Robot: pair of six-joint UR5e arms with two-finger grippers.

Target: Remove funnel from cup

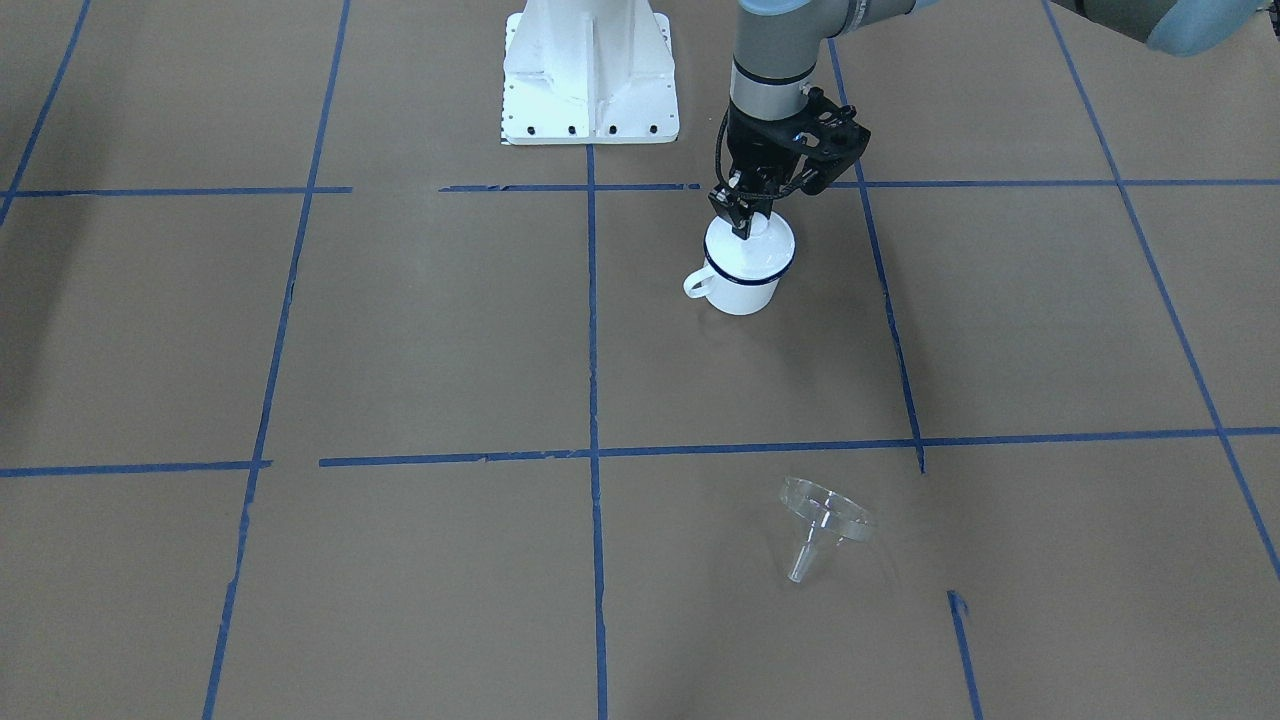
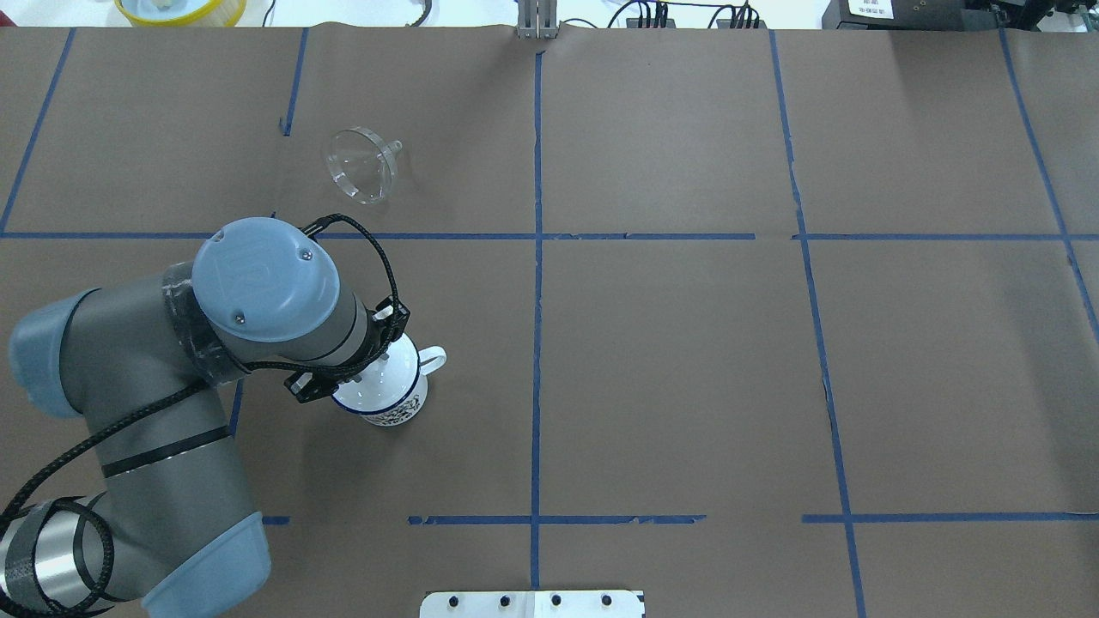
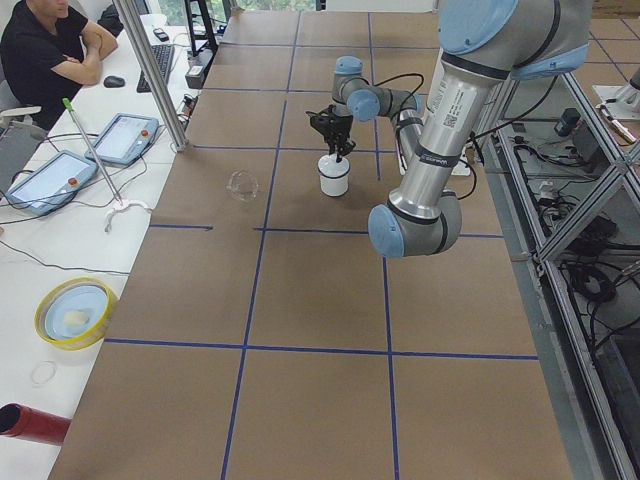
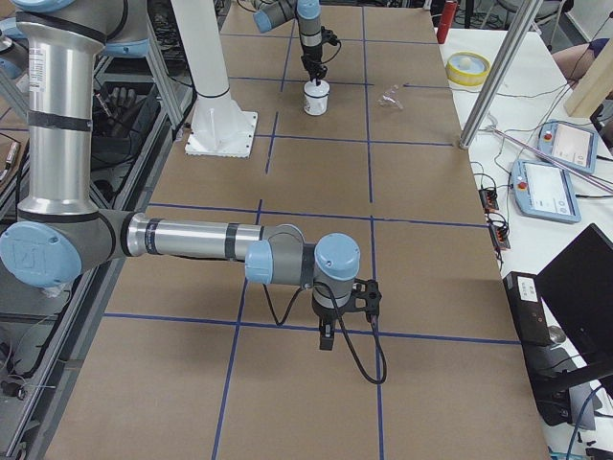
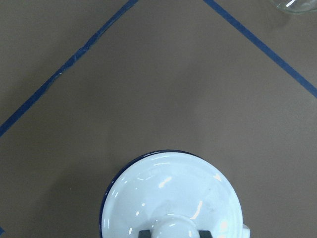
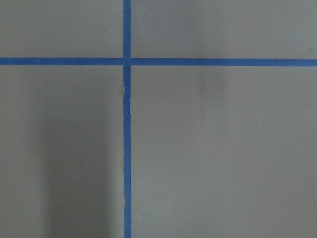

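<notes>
L gripper: I see it straight above the cup. Its fingers are closed in on both sides of the knob of a white domed lid that sits on the cup. The funnel is out of the cup, lying on its side on the table, well apart, toward operator side. R gripper hangs low over table at far end; open.

the cup stands on the left half of the table, near the robot, the lid on it. the left gripper is right above, jaws pressed either side of the knob. the funnel lies far out, well apart.
</notes>
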